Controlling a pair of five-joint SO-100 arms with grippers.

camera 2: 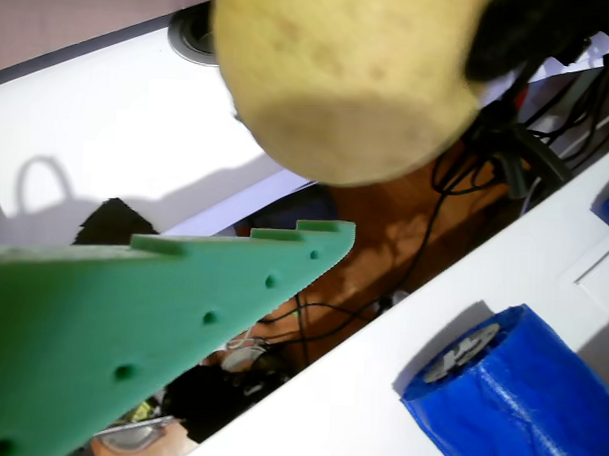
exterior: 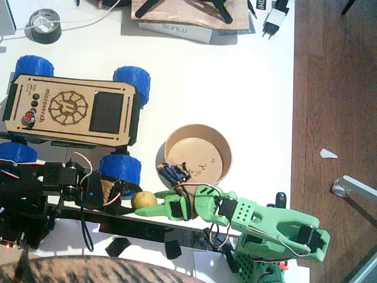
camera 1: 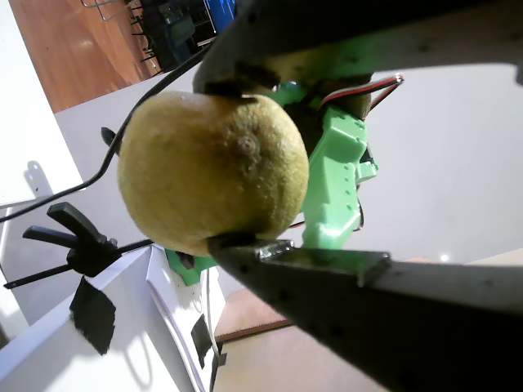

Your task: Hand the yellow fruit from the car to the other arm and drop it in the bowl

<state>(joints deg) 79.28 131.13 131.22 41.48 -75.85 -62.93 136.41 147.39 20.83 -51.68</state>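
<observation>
Just below the bowl (exterior: 198, 154), the black left gripper (exterior: 125, 198) clamps the yellow fruit (exterior: 144, 200); the green right gripper (exterior: 160, 207) meets it, jaws apart.

The yellow fruit (exterior: 144, 200), dull and lemon-like, hangs at the table's near edge between the black left gripper (exterior: 128, 199) and the green arm (exterior: 259, 224). Behind sit the blue-wheeled plywood car (exterior: 70, 109) and the tan bowl (exterior: 199, 154), crumbs inside.

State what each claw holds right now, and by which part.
The left claw grips the yellow fruit across its middle, jaws on opposite sides. The right claw is at the fruit's other side; whether it has closed cannot be told.
</observation>
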